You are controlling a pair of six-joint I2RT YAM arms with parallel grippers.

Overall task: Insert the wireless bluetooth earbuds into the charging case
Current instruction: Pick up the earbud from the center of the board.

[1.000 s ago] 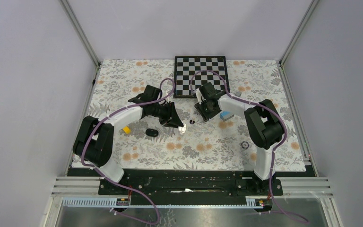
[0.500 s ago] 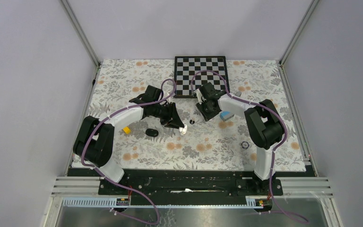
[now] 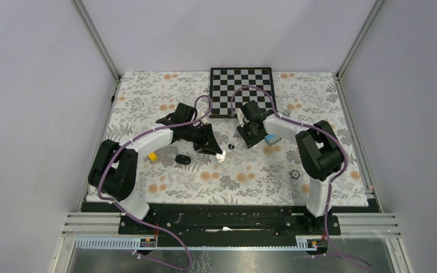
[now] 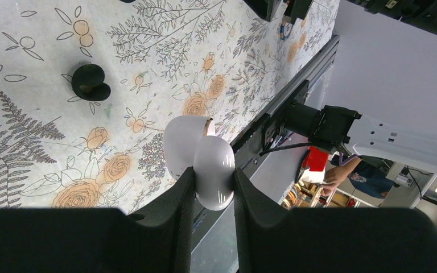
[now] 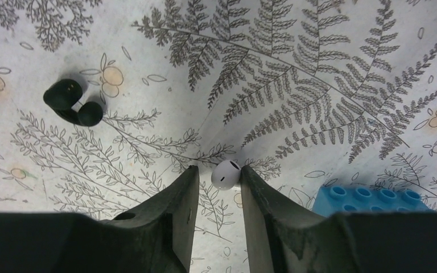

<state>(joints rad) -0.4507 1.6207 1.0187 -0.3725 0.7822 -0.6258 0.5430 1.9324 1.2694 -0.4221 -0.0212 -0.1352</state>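
— Does the right gripper (image 5: pixel 219 169) actually pinch the white earbud (image 5: pixel 226 174)?
— Not yet. One side of it sits against a finger. The blue brick (image 5: pixel 370 196) to the gripper's right is half hidden behind it.
— And the charging case (image 4: pixel 210 165)?
— Its lower end is buried in the left gripper (image 4: pixel 212 173), and its inside doesn't show.

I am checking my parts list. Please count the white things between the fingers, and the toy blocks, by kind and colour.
Charging case: 1
Earbud: 1
Blue block: 1
Yellow block: 1
Total: 4
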